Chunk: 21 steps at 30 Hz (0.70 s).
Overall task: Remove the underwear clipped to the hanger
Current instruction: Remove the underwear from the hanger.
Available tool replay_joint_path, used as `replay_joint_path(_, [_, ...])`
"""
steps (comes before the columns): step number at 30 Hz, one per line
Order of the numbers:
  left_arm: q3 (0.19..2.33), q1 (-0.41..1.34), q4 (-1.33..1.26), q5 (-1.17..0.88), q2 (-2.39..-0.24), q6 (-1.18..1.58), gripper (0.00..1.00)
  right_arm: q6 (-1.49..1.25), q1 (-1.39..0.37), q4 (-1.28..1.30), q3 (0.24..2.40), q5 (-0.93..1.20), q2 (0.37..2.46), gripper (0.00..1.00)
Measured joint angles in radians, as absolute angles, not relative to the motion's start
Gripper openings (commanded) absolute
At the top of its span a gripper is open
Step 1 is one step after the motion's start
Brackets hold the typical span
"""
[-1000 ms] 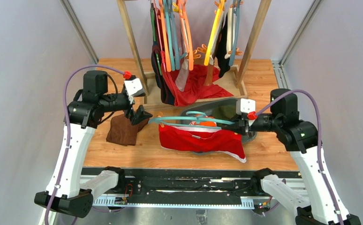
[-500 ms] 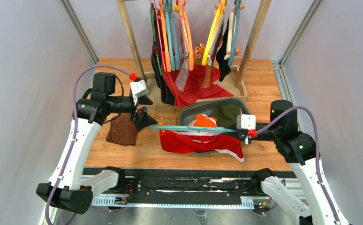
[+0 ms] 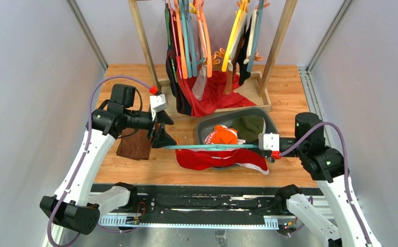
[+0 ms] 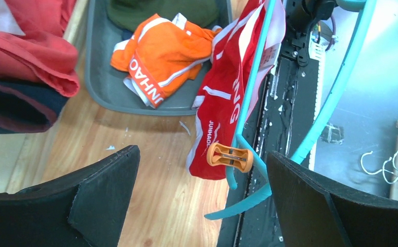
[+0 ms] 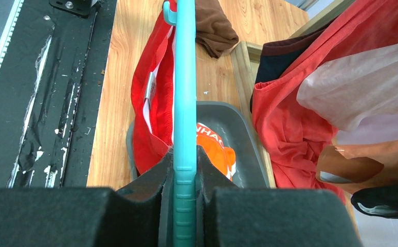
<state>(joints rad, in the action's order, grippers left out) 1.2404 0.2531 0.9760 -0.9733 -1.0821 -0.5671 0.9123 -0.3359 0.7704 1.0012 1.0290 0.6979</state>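
Note:
My right gripper (image 3: 263, 146) is shut on the end of a teal hanger (image 3: 212, 147) and holds it level above the table's front. Red briefs with white trim (image 3: 207, 159) hang from it, held by an orange clip (image 4: 230, 155) near its left tip. My left gripper (image 3: 162, 131) is open and empty just left of that tip; in the left wrist view the clip lies between its fingers (image 4: 99, 190). In the right wrist view the hanger (image 5: 184, 103) runs straight out from the closed pads (image 5: 158, 180), with the red briefs (image 5: 153, 108) below.
A grey bin (image 3: 269, 121) behind the hanger holds orange briefs (image 3: 222, 135) and a dark green cloth (image 3: 248, 126). A dark brown cloth (image 3: 133, 145) lies at the left. A wooden rack (image 3: 140, 36) at the back carries several hangers (image 3: 186, 36) and a large red cloth (image 3: 212, 95).
My right gripper has held the hanger and red briefs roughly in place. My left gripper has moved right and forward, up to the hanger's left tip.

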Motion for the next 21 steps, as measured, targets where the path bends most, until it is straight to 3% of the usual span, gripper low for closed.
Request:
replay_joint_path(9, [1.214, 0.292, 0.983, -0.963, -1.111, -0.567, 1.00, 0.982, -0.336, 0.791, 0.999, 1.049, 0.692, 0.00])
replay_joint_path(21, [1.183, 0.303, 0.990, -0.980, -1.135, -0.535, 0.85, 1.018, -0.336, 0.781, 0.958, 1.043, 0.683, 0.00])
